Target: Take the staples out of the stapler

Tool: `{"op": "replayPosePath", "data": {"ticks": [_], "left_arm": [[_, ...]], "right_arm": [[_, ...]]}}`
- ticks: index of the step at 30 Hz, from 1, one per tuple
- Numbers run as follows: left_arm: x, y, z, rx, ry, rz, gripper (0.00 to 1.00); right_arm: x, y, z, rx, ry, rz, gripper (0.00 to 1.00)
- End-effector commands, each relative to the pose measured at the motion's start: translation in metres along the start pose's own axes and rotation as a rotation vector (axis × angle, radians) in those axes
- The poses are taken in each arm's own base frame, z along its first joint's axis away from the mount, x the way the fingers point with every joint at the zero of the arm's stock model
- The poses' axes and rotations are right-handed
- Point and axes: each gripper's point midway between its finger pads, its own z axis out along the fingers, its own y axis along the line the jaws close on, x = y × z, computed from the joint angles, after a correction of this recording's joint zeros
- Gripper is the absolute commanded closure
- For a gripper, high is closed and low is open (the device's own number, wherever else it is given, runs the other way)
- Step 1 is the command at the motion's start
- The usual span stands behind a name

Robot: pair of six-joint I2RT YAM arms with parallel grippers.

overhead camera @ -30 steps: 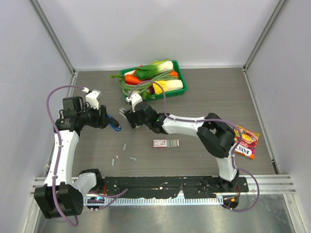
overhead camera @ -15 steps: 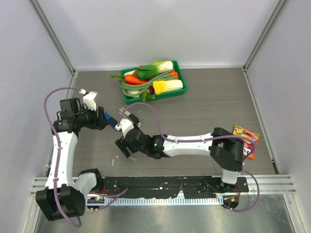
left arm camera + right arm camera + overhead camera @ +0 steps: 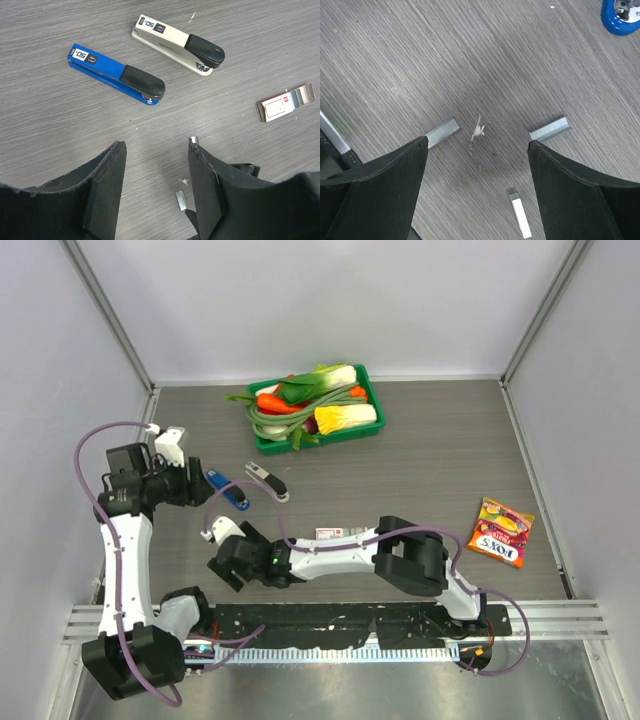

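Observation:
The stapler (image 3: 268, 480), silver-white with a black cap, lies closed on the table; it also shows in the left wrist view (image 3: 179, 44). No gripper touches it. My left gripper (image 3: 192, 487) is open and empty to its left, short of the blue stapler; its jaws (image 3: 156, 147) hover over bare table. My right gripper (image 3: 222, 568) is open and empty, low over the front-left table. Loose staples (image 3: 442, 132) lie under it as three short silver strips. Two strips show in the left wrist view.
A blue stapler (image 3: 228, 490) lies beside the silver-white one. A small pink-and-white box (image 3: 340, 534) sits mid-table, partly behind the right arm. A green tray (image 3: 372, 390) of vegetables stands at the back. A snack packet (image 3: 503, 531) lies at the right.
My right arm swung from beside the stapler to the front left, over the loose staples. My left gripper drew back to the left. The stapler stayed on the table.

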Motion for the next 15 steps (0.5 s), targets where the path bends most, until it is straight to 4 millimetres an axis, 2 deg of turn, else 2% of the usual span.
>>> {"op": "replayPosePath", "data": {"ticks": [1, 5, 15], "left_arm": [[-0.013, -0.004, -0.008, 0.028, -0.035, 0.015, 0.44], [-0.009, -0.002, -0.006, 0.027, -0.027, 0.012, 0.43], [-0.006, 0.003, -0.006, 0.016, -0.024, 0.023, 0.44]], "right_arm": [[-0.023, 0.011, 0.002, -0.006, -0.045, 0.030, 0.14], [-0.024, 0.022, 0.006, -0.025, -0.039, 0.022, 0.14], [-0.004, 0.037, 0.018, -0.051, 0.002, 0.009, 0.14]]}}
